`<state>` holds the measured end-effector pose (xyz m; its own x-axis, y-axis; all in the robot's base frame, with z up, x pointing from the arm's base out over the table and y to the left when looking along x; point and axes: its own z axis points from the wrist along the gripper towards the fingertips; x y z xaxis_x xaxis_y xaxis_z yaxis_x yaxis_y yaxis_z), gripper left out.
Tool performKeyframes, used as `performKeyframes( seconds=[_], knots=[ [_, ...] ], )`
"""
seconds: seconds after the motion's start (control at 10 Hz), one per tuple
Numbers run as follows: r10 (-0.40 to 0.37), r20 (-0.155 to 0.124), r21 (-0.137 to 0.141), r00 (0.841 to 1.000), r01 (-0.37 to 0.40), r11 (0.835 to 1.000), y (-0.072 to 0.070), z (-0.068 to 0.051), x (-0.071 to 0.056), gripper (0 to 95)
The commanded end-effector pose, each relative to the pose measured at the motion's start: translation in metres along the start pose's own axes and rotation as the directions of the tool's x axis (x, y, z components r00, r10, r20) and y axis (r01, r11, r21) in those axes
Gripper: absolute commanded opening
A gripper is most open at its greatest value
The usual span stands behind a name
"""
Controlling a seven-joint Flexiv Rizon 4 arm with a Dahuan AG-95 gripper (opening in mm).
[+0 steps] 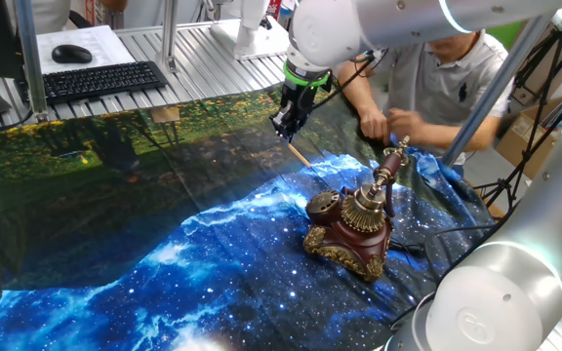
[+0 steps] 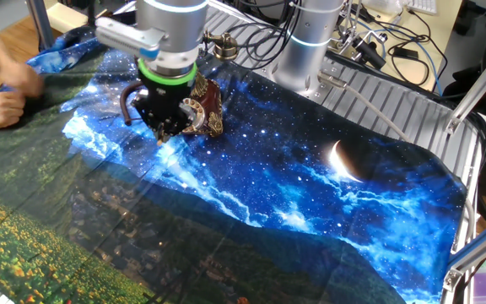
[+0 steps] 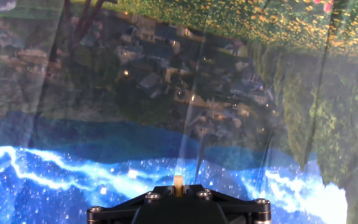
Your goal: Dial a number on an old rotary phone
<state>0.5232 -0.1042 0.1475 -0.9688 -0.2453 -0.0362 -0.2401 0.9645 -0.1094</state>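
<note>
The old rotary phone (image 1: 349, 229) stands on the blue galaxy cloth, dark red-brown with gold base trim, a brass dial and its handset on the cradle. My gripper (image 1: 286, 132) hovers above the cloth, up and left of the phone and apart from it. In the other fixed view the gripper (image 2: 165, 133) covers part of the phone (image 2: 209, 110). The jaws are shut on a thin tan wooden stick (image 3: 178, 182), which points down at the cloth. The phone is out of the hand view, which shows only the printed cloth.
A person (image 1: 437, 68) leans in at the far side, hands (image 2: 7, 93) on the cloth near the phone. A black keyboard (image 1: 100, 80) and a mouse (image 1: 71, 54) lie at the back left. The arm's silver body (image 1: 496, 292) fills the near right corner.
</note>
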Motion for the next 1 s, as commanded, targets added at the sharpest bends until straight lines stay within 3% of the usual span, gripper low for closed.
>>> performKeyframes(
  seconds=[0.1, 0.7, 0.9, 1.0],
  knots=[
    [0.0, -0.002, -0.003, 1.0, 0.0, 1.0, 0.001, 0.004, -0.001, 0.0],
    [0.006, -0.013, -0.008, 1.0, -0.006, 1.0, 0.0, 0.011, -0.006, 0.0],
    [0.029, -0.048, -0.014, 0.998, -0.03, 0.999, -0.004, 0.016, -0.011, 0.0],
    [0.031, -0.046, -0.016, 0.998, -0.032, 0.999, -0.004, 0.017, -0.012, 0.0]
  ],
)
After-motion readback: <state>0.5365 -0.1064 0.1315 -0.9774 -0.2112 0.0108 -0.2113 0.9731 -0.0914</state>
